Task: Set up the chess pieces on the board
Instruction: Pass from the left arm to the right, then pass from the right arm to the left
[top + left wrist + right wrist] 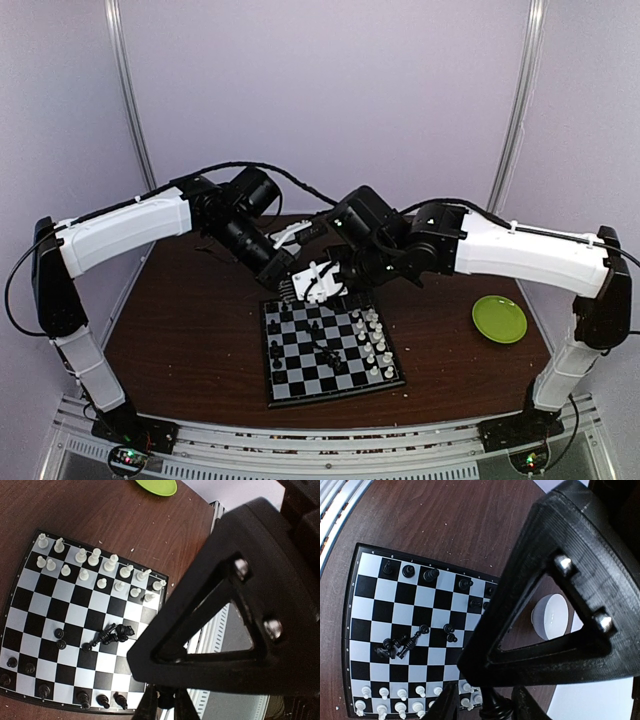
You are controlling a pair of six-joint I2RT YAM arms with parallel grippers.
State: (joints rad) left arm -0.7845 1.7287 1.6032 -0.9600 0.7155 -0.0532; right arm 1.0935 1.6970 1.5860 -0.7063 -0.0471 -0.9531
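The board (295,375) lies at the table's middle. White chess pieces (375,345) stand in two rows along its right side. Black ones stand along the left side (407,571), and several lie tipped in a heap (330,355) near the centre. Both grippers hang close together over the board's far edge. My left gripper (165,705) is shut on a black chess piece (164,700), mostly hidden by the fingers. My right gripper (487,707) is open around a black piece (495,708), with a gap to one finger.
A green plate (499,319) sits on the brown table to the right of the board. A white bowl (551,615) stands just beyond the board's far edge, under the arms. The metal rail with the arm bases runs along the near edge.
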